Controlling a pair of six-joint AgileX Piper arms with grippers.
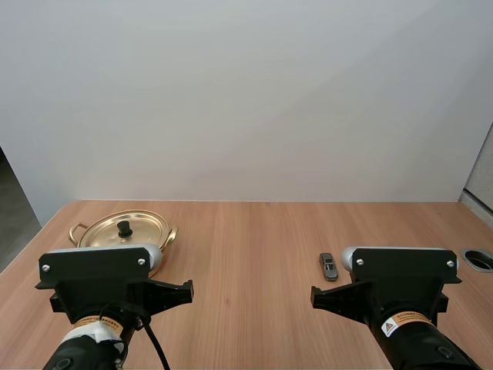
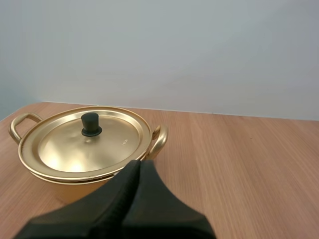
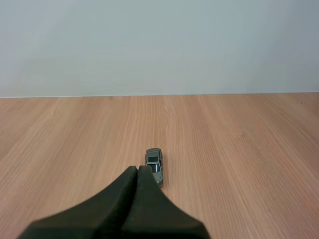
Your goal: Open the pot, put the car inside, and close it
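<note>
a: where's the small grey toy car (image 3: 154,162)?
b: just ahead of the clenched, empty right gripper (image 3: 137,170). left gripper (image 2: 138,164), clenched too, faces the lidded gold metal pot (image 2: 84,149). one job each, i guess.

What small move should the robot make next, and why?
Probably open the left gripper, which is shut just short of the pot, and advance it to the knob. The lid sits on the pot, so it must come off first; the car lies on the table by the shut right gripper.
</note>
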